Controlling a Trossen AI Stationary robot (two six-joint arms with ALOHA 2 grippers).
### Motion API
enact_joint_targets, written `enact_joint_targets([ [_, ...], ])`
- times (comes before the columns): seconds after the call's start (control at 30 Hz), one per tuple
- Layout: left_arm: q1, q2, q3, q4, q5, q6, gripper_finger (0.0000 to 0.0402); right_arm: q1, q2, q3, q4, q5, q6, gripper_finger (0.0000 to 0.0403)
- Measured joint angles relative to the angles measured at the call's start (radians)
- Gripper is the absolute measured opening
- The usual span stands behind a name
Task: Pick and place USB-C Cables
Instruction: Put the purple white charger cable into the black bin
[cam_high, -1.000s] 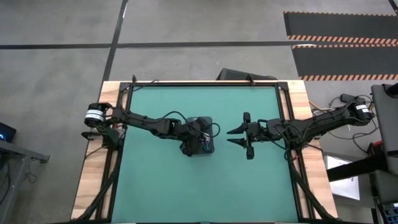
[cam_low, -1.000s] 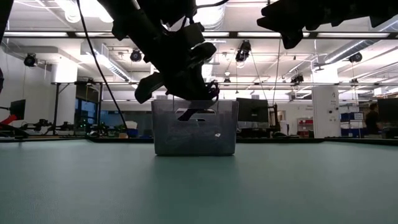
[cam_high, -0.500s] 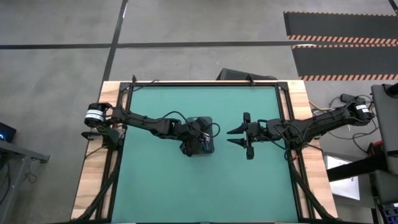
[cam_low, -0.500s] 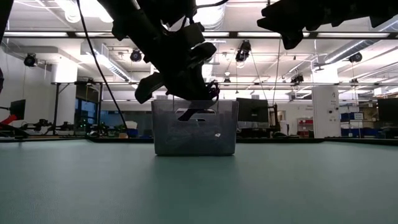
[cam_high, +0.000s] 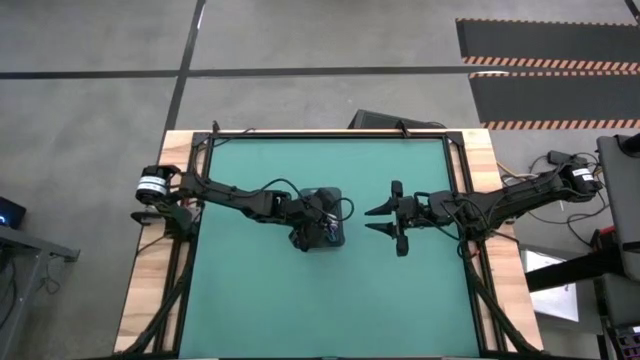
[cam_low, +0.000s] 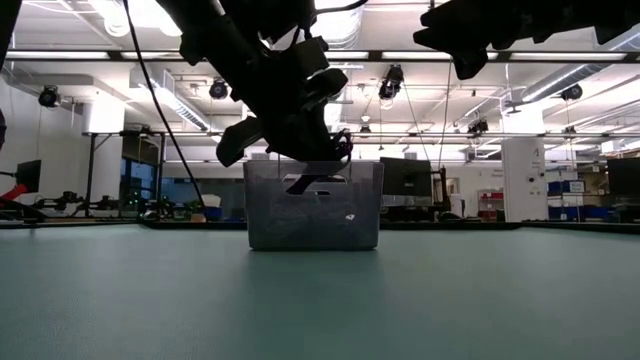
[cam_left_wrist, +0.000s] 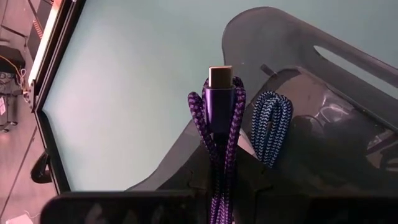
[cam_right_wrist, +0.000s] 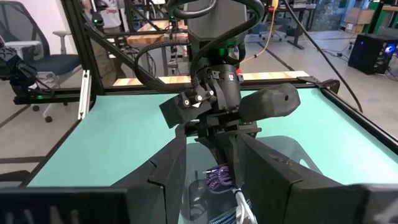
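Observation:
My left gripper (cam_high: 320, 226) is over the grey translucent tray (cam_low: 313, 215), fingers reaching down inside it, and is shut on a bundled purple braided USB-C cable (cam_left_wrist: 221, 124). The cable's metal plug (cam_left_wrist: 221, 76) sticks out beyond the fingertips. In the right wrist view the same cable (cam_right_wrist: 217, 178) hangs below that gripper, inside the tray. A blue-and-white braided loop (cam_left_wrist: 270, 121) shows beside it; whether it is held or lies in the tray, I cannot tell. My right gripper (cam_high: 371, 220) hovers open to the tray's right, high above the table (cam_low: 465, 50). My left gripper pinches the purple cable bundle (cam_left_wrist: 222, 171) between its two fingers, several strands together, a little behind the plug end. The fingers come from above, pointing down into the tray. The looped end and plug stick out below the fingertips; whether they touch the tray floor is hidden.
The tray (cam_high: 326, 194) stands near the middle of the green table (cam_high: 260, 290). A black frame rail (cam_high: 325, 133) borders the mat on its far, left and right sides. Bare mat lies on the near side of the tray and left of it.

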Motion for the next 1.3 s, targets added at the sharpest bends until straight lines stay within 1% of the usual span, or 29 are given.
enact_joint_targets([
  [0.73,0.0,0.0,-0.001,0.003,0.0,0.0,0.0014,0.0,0.0,0.0,-0.001,0.0,-0.007,0.014],
  [0.83,0.0,0.0,-0.001,0.003,0.0,0.0,0.0028,0.0,0.0,0.0,-0.001,0.0,-0.007,0.0141],
  [1.07,0.0,0.0,-0.001,0.003,-0.008,-0.001,0.0085,0.0,0.0,0.0,-0.001,0.0,-0.007,0.0137],
  [1.17,0.0,0.0,-0.002,0.003,-0.009,-0.002,0.0096,0.0,0.0,0.0,-0.001,0.0,-0.007,0.0139],
  [1.3,0.0,0.0,-0.002,0.003,-0.009,-0.001,0.0097,0.0,0.0,0.0,-0.001,0.0,-0.007,0.0147],
])
